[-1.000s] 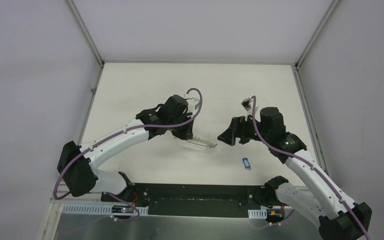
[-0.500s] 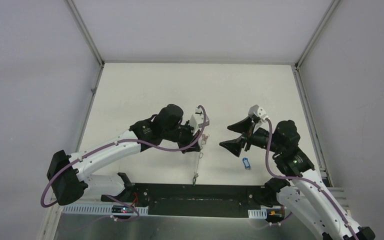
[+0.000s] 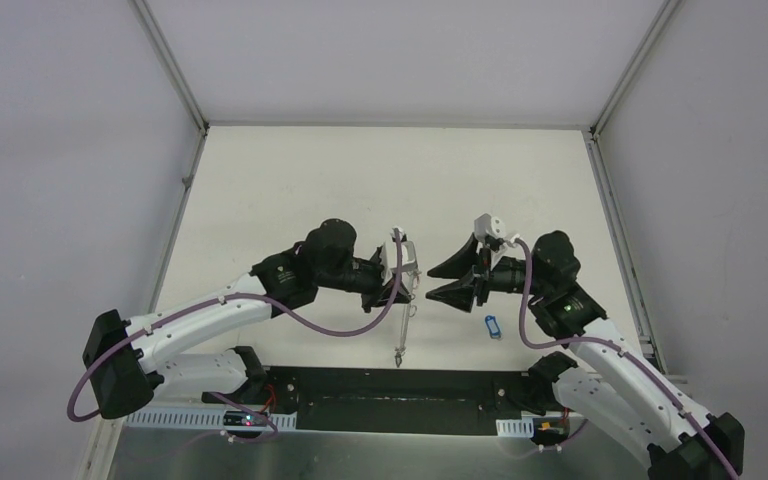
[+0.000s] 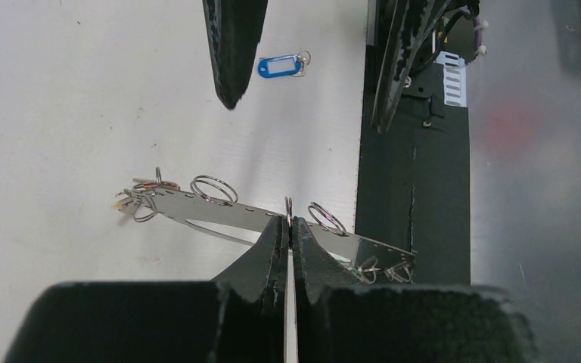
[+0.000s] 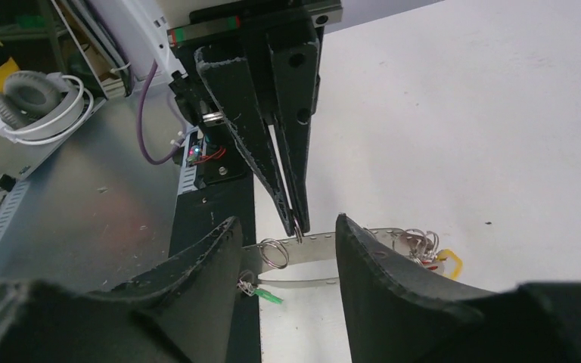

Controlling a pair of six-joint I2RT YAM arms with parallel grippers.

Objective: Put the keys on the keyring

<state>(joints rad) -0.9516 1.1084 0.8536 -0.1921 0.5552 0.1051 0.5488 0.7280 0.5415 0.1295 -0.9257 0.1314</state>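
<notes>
My left gripper [image 3: 406,291] is shut on the keyring [image 3: 400,335], pinching a small silver split ring [image 4: 288,215] on its rim. The hoop hangs edge-on above the table's near edge. It shows as a silver band [image 4: 219,214] with split rings in the left wrist view. In the right wrist view the keyring [image 5: 355,245] carries a green-tagged key [image 5: 270,296] at one end and a cluster with a yellow tag [image 5: 433,255] at the other. My right gripper [image 3: 438,281] is open and empty, facing the left fingertips [image 5: 293,198] closely. A blue-tagged key [image 3: 492,327] lies on the table.
The black base plate [image 3: 400,400] and a metal shelf [image 3: 360,455] run along the near edge under the hanging hoop. White walls enclose the table on three sides. Headphones [image 5: 34,102] lie off the table beyond the arms.
The left gripper has swung the keyring from lying sideways to hanging edge-on towards the near edge. The right gripper has turned to face the left one and moved closer, still open.
</notes>
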